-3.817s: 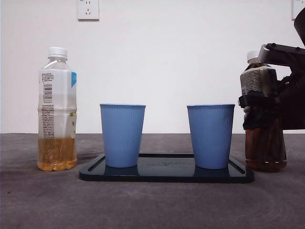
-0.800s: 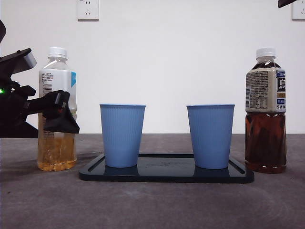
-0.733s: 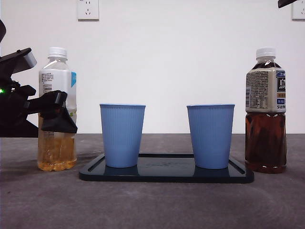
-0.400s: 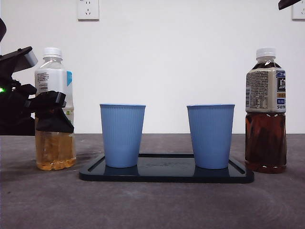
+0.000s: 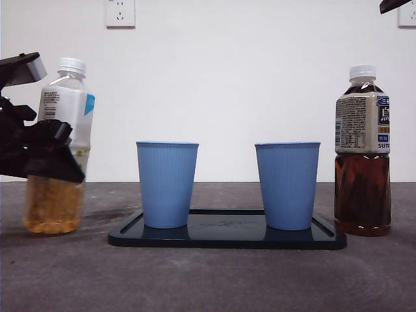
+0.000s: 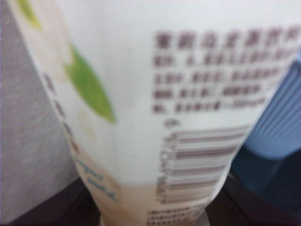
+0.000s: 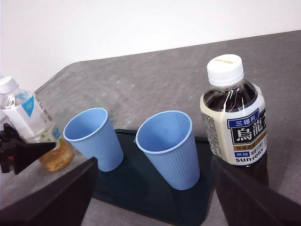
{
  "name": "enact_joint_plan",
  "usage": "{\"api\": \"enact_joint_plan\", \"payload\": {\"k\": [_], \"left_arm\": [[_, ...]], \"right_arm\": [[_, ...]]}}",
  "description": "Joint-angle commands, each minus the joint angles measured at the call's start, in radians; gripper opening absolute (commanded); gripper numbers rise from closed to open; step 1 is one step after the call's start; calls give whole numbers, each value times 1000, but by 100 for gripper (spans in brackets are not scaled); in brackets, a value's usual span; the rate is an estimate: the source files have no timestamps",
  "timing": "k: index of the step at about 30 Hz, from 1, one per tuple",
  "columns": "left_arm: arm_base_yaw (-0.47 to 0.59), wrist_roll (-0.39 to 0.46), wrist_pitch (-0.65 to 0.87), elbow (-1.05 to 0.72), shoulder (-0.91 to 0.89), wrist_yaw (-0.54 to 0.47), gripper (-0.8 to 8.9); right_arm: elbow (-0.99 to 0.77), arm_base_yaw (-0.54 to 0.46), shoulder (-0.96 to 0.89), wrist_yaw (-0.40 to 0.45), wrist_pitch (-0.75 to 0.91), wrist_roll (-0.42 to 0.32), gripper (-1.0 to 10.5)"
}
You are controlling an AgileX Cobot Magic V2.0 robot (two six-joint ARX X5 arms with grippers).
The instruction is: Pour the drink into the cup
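- Front view: I see a white wall with a socket (image 5: 120, 12) behind a dark grey table (image 5: 208, 273). My left gripper (image 5: 40, 156) reaches in level from the side edge, its black jaws clamped on the middle of the pale-tea bottle (image 5: 57, 143), which leans slightly, cap toward the cups; I cannot tell whether its base touches the table. I count two blue cups, the near-bottle cup (image 5: 167, 184) and the far cup (image 5: 287, 184), both upright on one black tray (image 5: 227, 237). The dark-tea bottle (image 5: 363, 149) stands upright just beside the tray's other end. That makes two bottles, both capped.
- Left wrist view: the pale bottle's label fills the picture, blurred, with the jaws pressed against both its sides at the bottom edge. One blue cup shows behind it.
- Right wrist view: my right gripper (image 7: 150, 197) hovers high above the table, jaws spread wide with nothing between them, looking down on both cups, the tray and both bottles.
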Motion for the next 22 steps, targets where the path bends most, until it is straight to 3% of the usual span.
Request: {"api": "enact_joint_plan", "payload": {"k": [1, 13, 22], "left_arm": [[-2, 127, -122, 95, -43, -35, 216], [-13, 464, -689, 451, -88, -174, 215], [-64, 720, -911, 628, -87, -347, 216]], "right_arm": [[14, 5, 0, 0, 7, -23, 385], [14, 5, 0, 0, -22, -50, 385], [14, 5, 0, 0, -26, -57, 385]]}}
